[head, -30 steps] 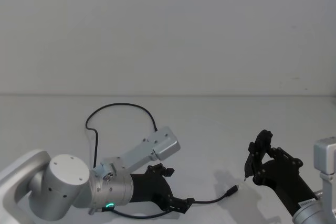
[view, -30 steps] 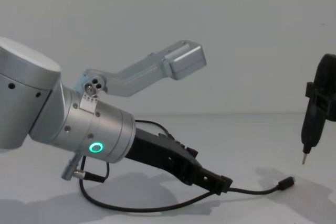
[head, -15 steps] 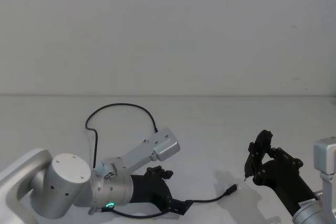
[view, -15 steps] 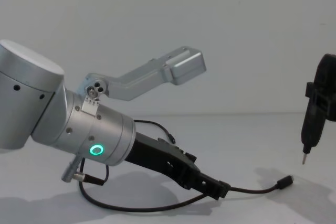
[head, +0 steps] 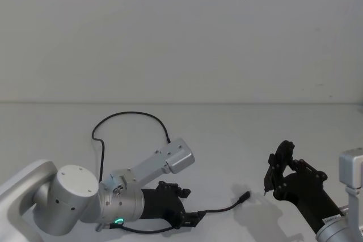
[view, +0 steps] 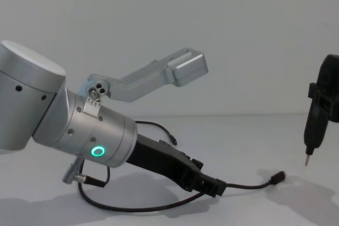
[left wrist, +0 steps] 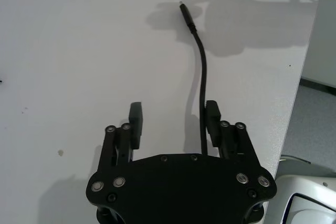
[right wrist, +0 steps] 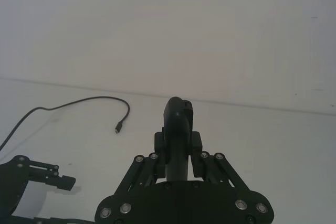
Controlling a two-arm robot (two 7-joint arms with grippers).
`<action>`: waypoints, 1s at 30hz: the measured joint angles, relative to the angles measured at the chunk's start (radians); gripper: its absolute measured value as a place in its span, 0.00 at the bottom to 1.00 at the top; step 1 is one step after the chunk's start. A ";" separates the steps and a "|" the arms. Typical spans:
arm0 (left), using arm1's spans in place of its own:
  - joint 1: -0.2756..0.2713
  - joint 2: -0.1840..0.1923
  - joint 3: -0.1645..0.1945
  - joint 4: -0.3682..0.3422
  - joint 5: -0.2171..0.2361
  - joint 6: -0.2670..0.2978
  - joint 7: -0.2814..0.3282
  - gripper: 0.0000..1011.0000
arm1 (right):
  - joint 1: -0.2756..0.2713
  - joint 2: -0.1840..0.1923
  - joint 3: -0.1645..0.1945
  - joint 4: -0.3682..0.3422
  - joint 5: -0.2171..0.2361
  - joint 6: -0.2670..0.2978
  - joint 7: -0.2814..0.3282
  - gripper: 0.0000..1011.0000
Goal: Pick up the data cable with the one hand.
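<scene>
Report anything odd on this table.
The thin black data cable runs off-centre through the open black left gripper, against one finger; its plug end arches off the white table. Right gripper grips a black pen-like tool.

**A:** so how's it all laid out on the bench?

**B:** left tool is at the near left, low over the top and pointing right. The data cable runs between its fingers, right beside one of them and well apart from the other.

**A:** and the cable ends?

**B:** one plug sticks out to the right of that tool, between the two tools. The rest of the cable loops on the bench behind the left arm, toward the far left.

**A:** right side?

**B:** right tool sits near right with a pen-like stick clamped in it. The tip hangs above the bench, just right of the plug, not touching it.
</scene>
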 joint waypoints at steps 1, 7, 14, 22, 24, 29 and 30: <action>0.000 0.000 0.000 0.000 0.000 0.000 0.000 0.68 | 0.000 0.000 0.000 0.000 0.000 0.000 0.000 0.26; -0.001 -0.001 0.000 0.002 0.001 0.001 -0.001 0.45 | 0.000 0.000 0.000 0.000 0.000 0.000 0.000 0.26; -0.001 -0.001 0.000 0.003 0.001 0.001 -0.002 0.26 | 0.000 0.000 0.000 0.000 0.000 0.000 0.000 0.26; -0.002 -0.002 0.000 0.003 0.001 0.002 -0.002 0.04 | 0.000 0.000 0.000 0.000 0.000 0.000 0.000 0.26; -0.002 -0.002 0.000 0.003 0.001 0.002 -0.003 0.04 | 0.000 0.000 0.000 0.000 0.000 0.000 0.000 0.26; -0.002 -0.002 -0.001 0.004 0.001 0.002 -0.002 0.04 | 0.000 0.000 0.000 0.000 0.000 0.000 0.000 0.26; -0.001 -0.002 -0.001 0.004 0.001 0.001 -0.002 0.04 | 0.000 0.000 0.000 0.000 0.000 0.000 0.000 0.26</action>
